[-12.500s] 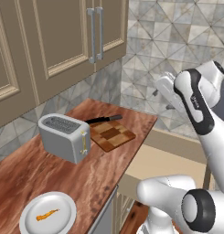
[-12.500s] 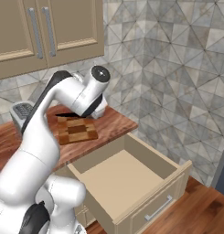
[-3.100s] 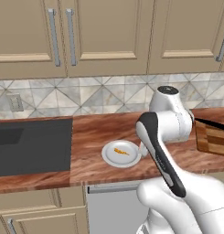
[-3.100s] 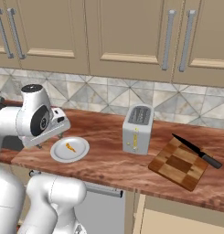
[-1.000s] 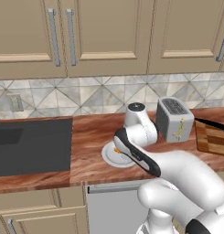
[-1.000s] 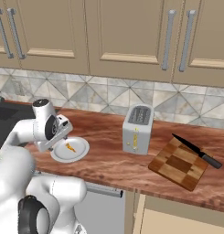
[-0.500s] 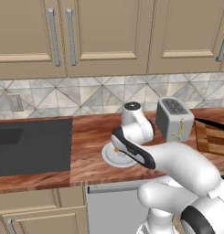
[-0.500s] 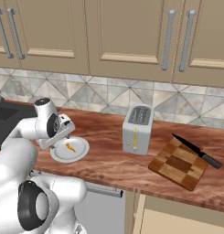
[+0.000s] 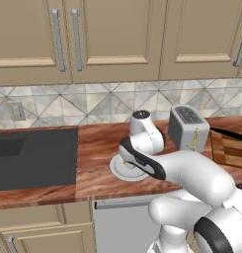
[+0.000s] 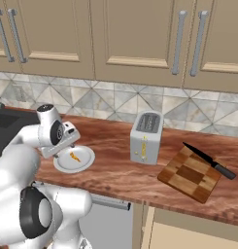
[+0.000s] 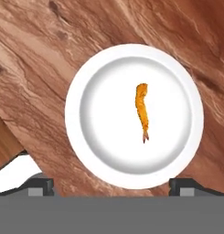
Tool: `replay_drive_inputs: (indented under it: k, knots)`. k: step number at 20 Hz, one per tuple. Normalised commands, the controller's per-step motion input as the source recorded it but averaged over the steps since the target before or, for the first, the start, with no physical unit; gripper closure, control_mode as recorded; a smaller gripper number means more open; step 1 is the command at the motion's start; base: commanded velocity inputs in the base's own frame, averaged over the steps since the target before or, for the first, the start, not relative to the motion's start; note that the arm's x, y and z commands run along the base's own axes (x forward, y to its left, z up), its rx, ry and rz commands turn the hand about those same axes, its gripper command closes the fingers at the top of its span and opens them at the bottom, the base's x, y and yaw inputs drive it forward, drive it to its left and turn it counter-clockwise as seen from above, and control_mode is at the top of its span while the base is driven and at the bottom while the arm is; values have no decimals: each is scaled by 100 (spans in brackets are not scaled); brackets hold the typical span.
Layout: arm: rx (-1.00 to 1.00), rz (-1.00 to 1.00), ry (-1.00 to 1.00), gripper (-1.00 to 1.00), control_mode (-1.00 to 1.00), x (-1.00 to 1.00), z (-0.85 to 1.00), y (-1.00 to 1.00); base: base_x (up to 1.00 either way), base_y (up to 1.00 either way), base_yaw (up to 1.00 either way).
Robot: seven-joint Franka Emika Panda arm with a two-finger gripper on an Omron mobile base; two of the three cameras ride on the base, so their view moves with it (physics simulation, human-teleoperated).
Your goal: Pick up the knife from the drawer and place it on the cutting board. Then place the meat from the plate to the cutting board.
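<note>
The meat (image 11: 141, 111), a thin curved orange strip, lies right of centre on the white plate (image 11: 77, 91). My gripper (image 11: 113, 185) hangs open straight above the plate, its fingertips (image 11: 40, 185) standing wide apart at the near rim with nothing between them. From the right base view the gripper (image 10: 68, 146) hovers just over the plate (image 10: 89, 158) and the meat (image 10: 75, 156). The black knife (image 10: 208, 160) rests across the checkered cutting board (image 10: 191, 174) at the far right. My arm partly covers the plate (image 9: 117, 170). The drawer is partly in view.
A silver toaster (image 10: 145, 137) stands on the reddish-brown counter between the plate and the cutting board. A dark sink (image 9: 33, 155) lies to the left of the plate. Beige wall cabinets hang above the tiled backsplash.
Since the oldest frames the base has moved, so the whole view shifted from the drawer to the plate. Over the last second the hand came down closer over the plate, jaws staying open.
</note>
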Motion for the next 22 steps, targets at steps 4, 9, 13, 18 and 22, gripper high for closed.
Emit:
replay_drive_inputs:
  k: [4, 9, 13, 18, 22]
  knots:
    - [2, 0, 0, -100, -100, 8, -28, 0, 0, 0, 0]
    - [1, 0, 0, -100, -100, 10, -31, 0, 0, 0, 0]
    - [3, 0, 0, -100, -100, 20, -29, 0, 0, 0, 0]
    - [4, 1, 0, -100, -100, 31, -26, 0, 0, 0, 0]
    - [2, 3, 0, -100, -100, 37, -23, 0, 0, 0, 0]
